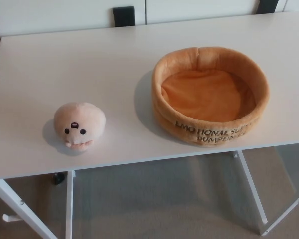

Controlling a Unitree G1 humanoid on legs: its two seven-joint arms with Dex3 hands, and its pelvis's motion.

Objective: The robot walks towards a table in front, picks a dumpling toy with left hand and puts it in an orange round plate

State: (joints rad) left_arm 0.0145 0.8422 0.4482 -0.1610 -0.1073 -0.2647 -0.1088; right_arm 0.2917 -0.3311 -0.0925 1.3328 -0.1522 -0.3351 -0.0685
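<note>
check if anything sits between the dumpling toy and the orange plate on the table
Nothing visible does. The dumpling toy sits on the table to the left of the orange round plate, with only bare white tabletop between them. The plate is empty.

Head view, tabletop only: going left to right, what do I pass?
Dumpling toy → bare stretch of white table → orange round plate, which is empty. No robot hand shows in this picture.
</note>
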